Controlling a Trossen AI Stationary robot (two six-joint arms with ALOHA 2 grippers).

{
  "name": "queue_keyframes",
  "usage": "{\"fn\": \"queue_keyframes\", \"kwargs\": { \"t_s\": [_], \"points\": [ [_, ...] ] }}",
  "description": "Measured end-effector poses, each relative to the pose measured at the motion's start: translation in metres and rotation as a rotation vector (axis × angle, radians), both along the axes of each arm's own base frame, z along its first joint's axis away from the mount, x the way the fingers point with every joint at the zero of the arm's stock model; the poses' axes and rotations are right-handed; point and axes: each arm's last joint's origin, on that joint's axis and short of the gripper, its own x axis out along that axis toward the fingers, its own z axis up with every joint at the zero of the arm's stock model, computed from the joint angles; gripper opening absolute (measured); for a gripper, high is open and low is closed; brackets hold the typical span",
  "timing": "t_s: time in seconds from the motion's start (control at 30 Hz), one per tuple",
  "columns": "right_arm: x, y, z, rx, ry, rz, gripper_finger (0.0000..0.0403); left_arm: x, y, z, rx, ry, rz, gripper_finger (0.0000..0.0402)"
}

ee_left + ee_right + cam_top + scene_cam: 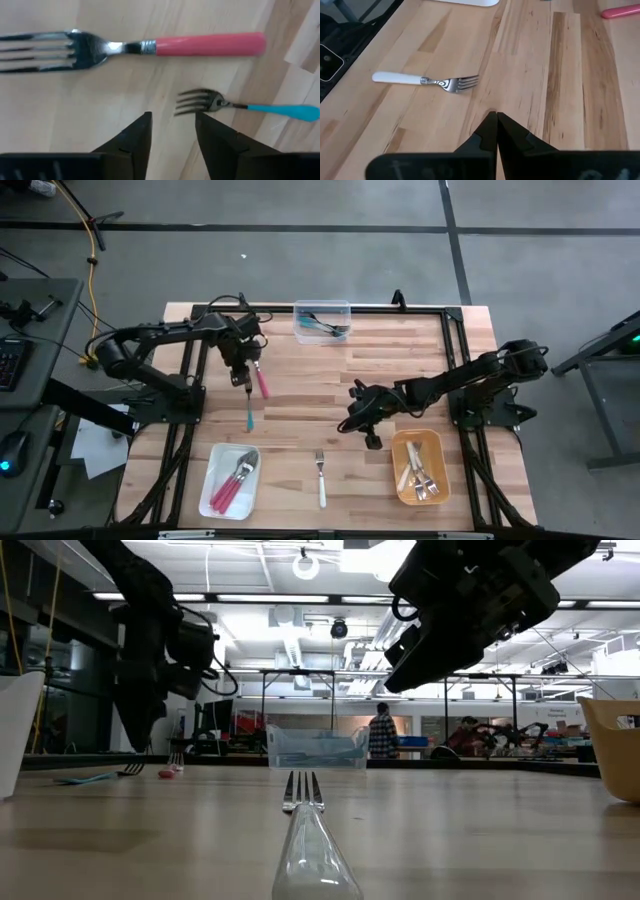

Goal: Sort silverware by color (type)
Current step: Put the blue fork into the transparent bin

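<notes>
Three forks lie flat on the wooden table: a pink-handled fork (200, 44) (262, 381), a teal-handled fork (280, 111) (249, 416) and a white-handled fork (321, 477) (420, 79) (305, 830). My left gripper (172, 135) (244, 376) is open and hovers just above the table, over the teal fork's tines (197, 101), with the pink fork off to one side, touching neither. My right gripper (496, 125) (366, 423) is shut and empty, raised above the table's middle, to the right of the white fork.
A white tray (216, 492) at the near left holds pink-handled forks. An orange bowl (400, 480) at the near right holds white-handled forks. A clear container (322, 308) at the far edge holds teal-handled ones. Bare wood lies between them. People stand far behind the table.
</notes>
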Motion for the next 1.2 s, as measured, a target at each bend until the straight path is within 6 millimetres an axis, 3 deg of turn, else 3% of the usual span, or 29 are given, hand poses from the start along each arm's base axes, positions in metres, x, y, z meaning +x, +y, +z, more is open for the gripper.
{"fn": "queue_keyframes", "kwargs": {
  "t_s": [0.2, 0.7, 0.93, 1.2],
  "points": [
    [0.0, 0.0, 0.0, -0.007, -0.003, 0.006, 0.0, 0.002, 0.009, -0.012, -0.029, 0.009, 0.014, 0.0165],
    [0.0, 0.0, 0.0, -0.007, -0.003, 0.006, 0.0, 0.008, 0.01, -0.031, -0.149, 0.009, 0.01, 0.0161],
    [0.0, 0.0, 0.0, -0.007, -0.003, 0.006, 0.0, 0.011, 0.01, -0.034, -0.199, -0.044, -0.012, 0.0113],
    [0.0, 0.0, 0.0, -0.007, -0.002, 0.006, 0.0, 0.013, 0.005, -0.034, -0.249, -0.07, -0.034, 0.002]
  ]
}}
